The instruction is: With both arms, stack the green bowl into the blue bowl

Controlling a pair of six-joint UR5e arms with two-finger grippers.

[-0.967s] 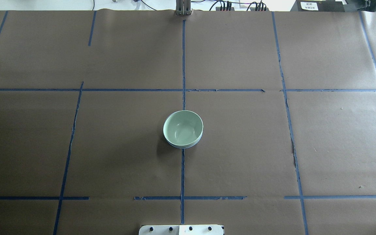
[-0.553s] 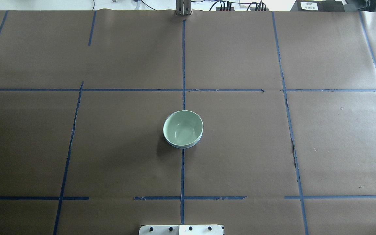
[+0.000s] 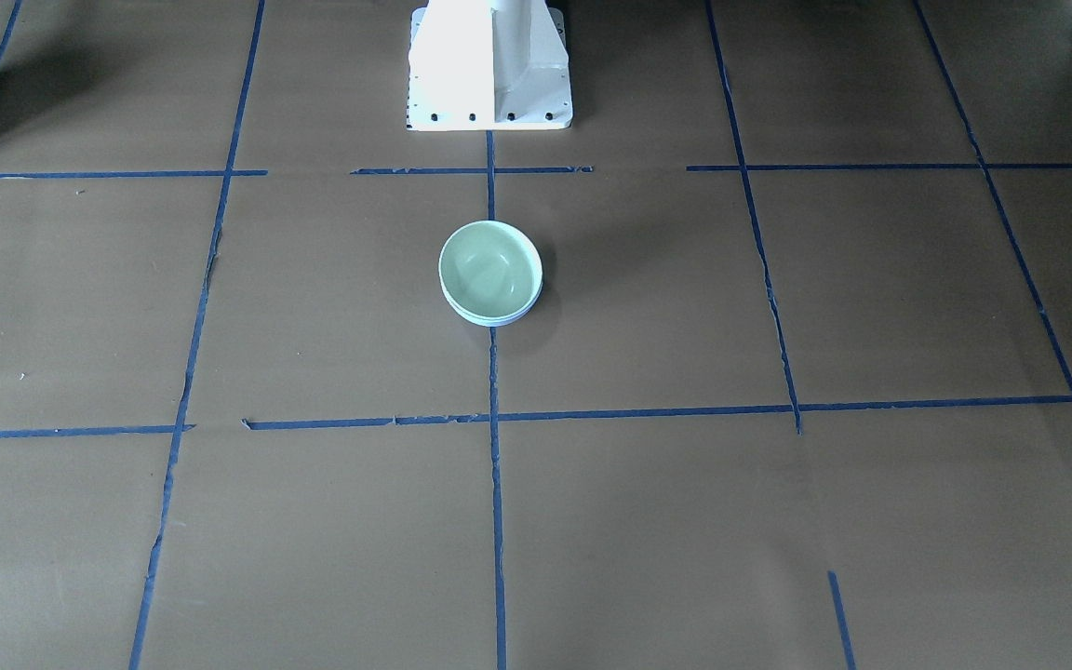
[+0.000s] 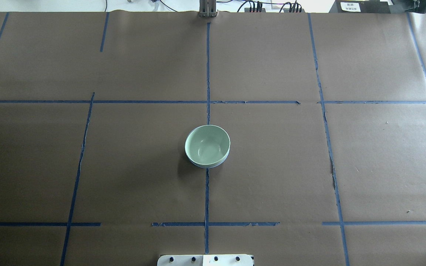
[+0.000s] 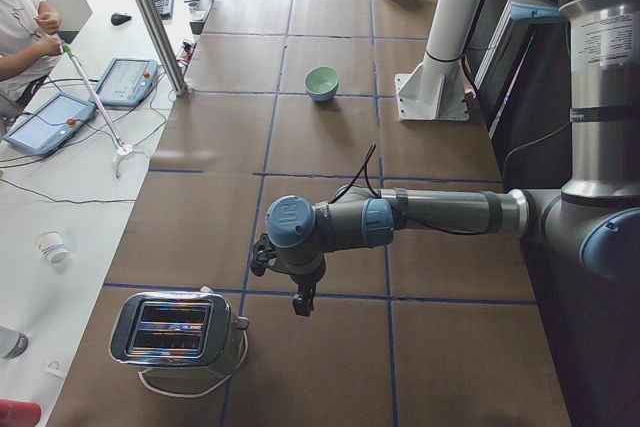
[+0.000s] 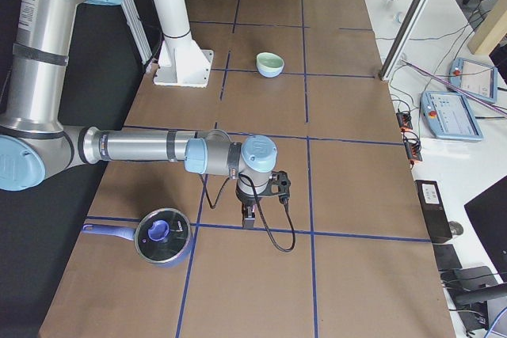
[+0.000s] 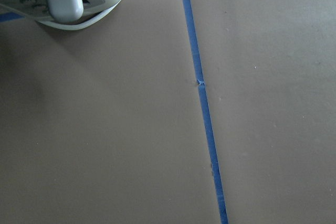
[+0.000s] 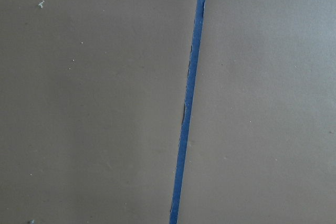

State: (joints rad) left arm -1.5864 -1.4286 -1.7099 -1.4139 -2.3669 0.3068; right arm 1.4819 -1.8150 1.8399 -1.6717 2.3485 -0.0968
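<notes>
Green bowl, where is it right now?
In the overhead view the green bowl sits inside the blue bowl at the table's middle, on the centre tape line, in front of the white pedestal base.

The upper bowl (image 4: 207,145) is nested in the lower bowl (image 4: 208,166) at mid-table (image 4: 309,166), on the centre tape line (image 4: 207,199), before the pedestal (image 3: 489,65). Both grippers hang well away: left gripper (image 5: 300,305) near the toaster (image 5: 178,329), right gripper (image 6: 248,218) near the pot (image 6: 162,236).
</notes>
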